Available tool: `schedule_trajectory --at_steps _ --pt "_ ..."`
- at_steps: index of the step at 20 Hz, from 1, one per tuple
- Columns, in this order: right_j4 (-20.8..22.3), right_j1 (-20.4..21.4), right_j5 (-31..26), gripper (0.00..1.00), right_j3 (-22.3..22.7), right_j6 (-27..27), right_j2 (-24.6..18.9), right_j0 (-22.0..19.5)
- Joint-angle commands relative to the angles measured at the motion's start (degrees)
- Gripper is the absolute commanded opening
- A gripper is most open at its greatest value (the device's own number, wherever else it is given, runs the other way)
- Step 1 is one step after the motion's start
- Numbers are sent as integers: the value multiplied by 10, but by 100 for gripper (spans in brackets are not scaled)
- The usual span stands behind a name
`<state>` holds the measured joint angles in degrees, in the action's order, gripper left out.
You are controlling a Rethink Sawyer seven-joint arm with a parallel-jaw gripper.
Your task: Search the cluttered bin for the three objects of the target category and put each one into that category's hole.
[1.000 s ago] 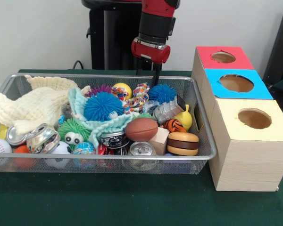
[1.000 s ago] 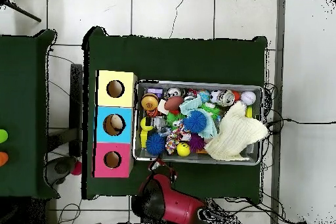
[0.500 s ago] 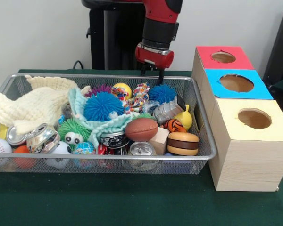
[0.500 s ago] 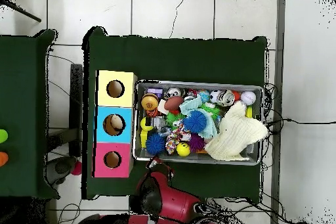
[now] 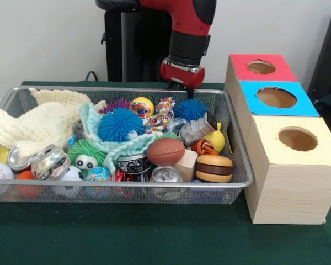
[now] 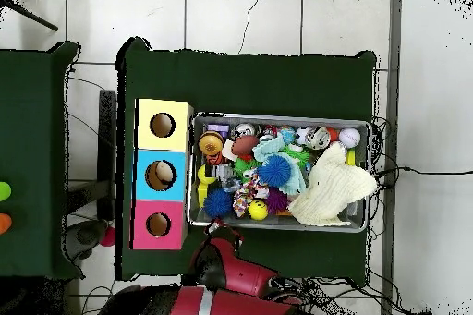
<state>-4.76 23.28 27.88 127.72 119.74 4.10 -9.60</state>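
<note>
The wire mesh bin [image 5: 127,89] stands left of three boxes and is full of toys, cans and cloths; it also shows in the overhead view [image 6: 277,116]. The blue-topped box's round hole [image 5: 276,97] is the middle one, and in the overhead view [image 6: 160,175] something pale shows inside it. My gripper [image 5: 185,87] hangs from the red arm just behind the bin's far rim, above a small blue spiky ball [image 5: 190,109]. In the overhead view the gripper [image 6: 220,233] is at the bin's lower left edge. Nothing shows in it.
In the bin lie a large blue spiky ball [image 5: 120,124], a green spiky ball with eyes [image 5: 87,153], a brown football [image 5: 165,151], a toy hamburger, cans [image 5: 166,175] and a cream cloth [image 5: 36,124]. Red-topped [image 5: 261,67] and yellow-topped [image 5: 297,138] holes flank the blue one.
The arm has lowered and drawn back toward the pedestal, shifting slightly right in the front view. The gripper now sits behind the bin's far rim. The bin's contents have not moved.
</note>
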Motion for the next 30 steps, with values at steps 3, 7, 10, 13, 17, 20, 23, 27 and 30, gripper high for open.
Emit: schedule_trajectory --at_steps 3,7,10,13,17,20,23,27,30 --pt "-32 -66 19 100 -84 104 -25 14" --pt "-27 -74 18 100 -92 96 -19 16" --pt "-23 -53 -16 100 -91 72 -10 22" --pt "-35 6 -94 100 -74 45 5 36" --pt "-41 85 -215 100 -67 14 26 58" --pt "-22 105 -253 100 -80 4 39 72" --pt "-4 118 -288 100 -93 4 46 78" --pt "17 142 -333 100 -104 0 44 75" --pt "28 155 -351 100 -112 0 42 74"
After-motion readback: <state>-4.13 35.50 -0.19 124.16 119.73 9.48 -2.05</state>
